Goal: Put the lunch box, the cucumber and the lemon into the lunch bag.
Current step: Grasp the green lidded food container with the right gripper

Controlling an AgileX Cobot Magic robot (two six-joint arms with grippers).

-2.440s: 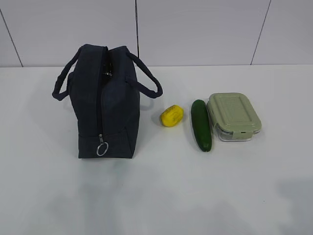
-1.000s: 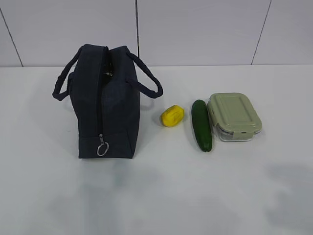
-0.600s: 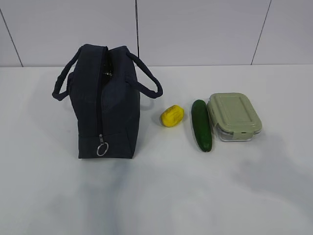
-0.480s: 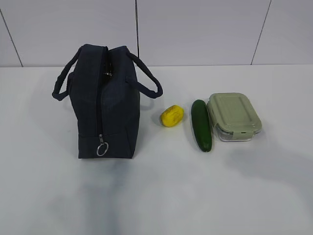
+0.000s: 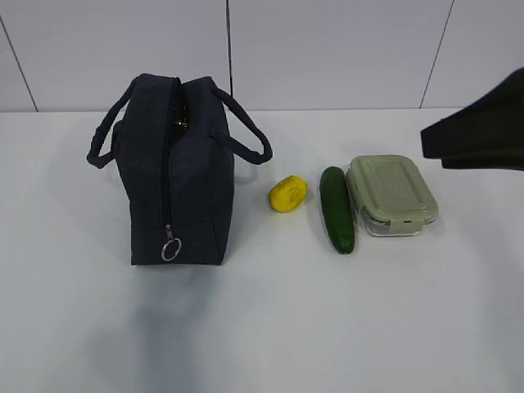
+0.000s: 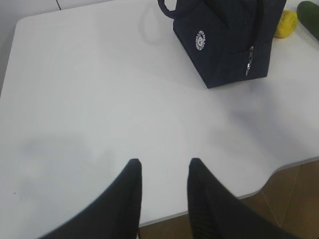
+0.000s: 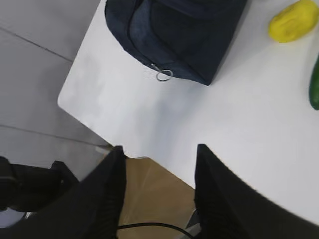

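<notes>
Right end effector [image 7: 158, 154] has its jaws apart w/ nothing between them, and its arm pokes in at the right edge of the exterior view, so it's the nearer one. Lunch box [image 5: 392, 195] lies lower left of it on the bench [image 5: 286, 327], long axis running front-to-back. Cucumber [image 5: 336, 209] lies parallel just left of the box, lemon [image 5: 288, 193] further left. Left end effector [image 6: 163, 169] is also parted and empty, w/ the lunch bag [image 6: 227, 40] in the upper right of its frame.

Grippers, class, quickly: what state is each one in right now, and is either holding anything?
Left gripper: open, holding nothing, above bare table.
Right gripper: open, holding nothing, near the table's edge.
</notes>
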